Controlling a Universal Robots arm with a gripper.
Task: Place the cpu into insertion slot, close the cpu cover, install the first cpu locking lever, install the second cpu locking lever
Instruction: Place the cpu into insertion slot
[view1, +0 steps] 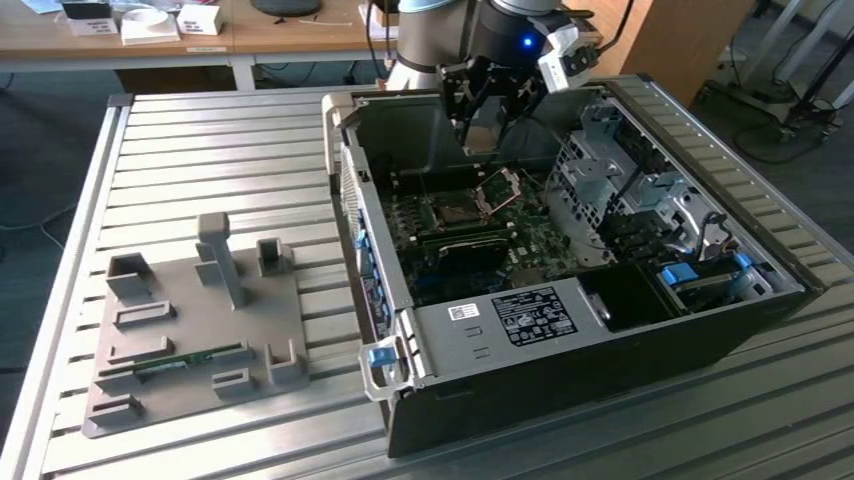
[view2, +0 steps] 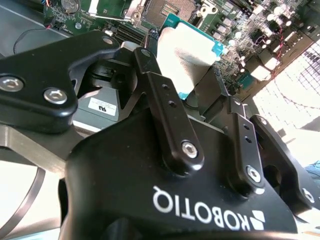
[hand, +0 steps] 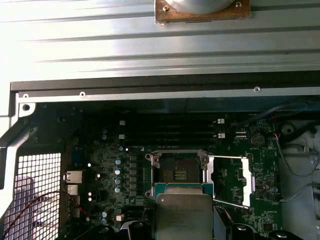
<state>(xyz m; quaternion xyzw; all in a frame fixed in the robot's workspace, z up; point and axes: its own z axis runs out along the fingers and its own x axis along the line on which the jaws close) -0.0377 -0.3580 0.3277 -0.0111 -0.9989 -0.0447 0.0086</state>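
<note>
While near the insertion slot (hand: 179, 172), cpu (hand: 183, 216) tight between both fingers (view2: 165, 100) of the hand (view2: 185, 67).

1 cpu (hand: 182, 215), 1 insertion slot (hand: 176, 172), 1 cpu cover (hand: 246, 175), 1 gripper (view2: 186, 67), 2 fingers (view2: 167, 100), 1 computer case (view1: 561, 390), 1 grey fixture plate (view1: 187, 300)

The black gripper (view2: 181, 67) holds the cpu (view2: 189, 47) pinched by its edges between two fingers (view2: 165, 100), its silver-grey top showing, over the green motherboard (view2: 245, 37), with the dark-framed insertion slot (view2: 167, 6) lying uncovered just beyond the chip's far edge.
</note>
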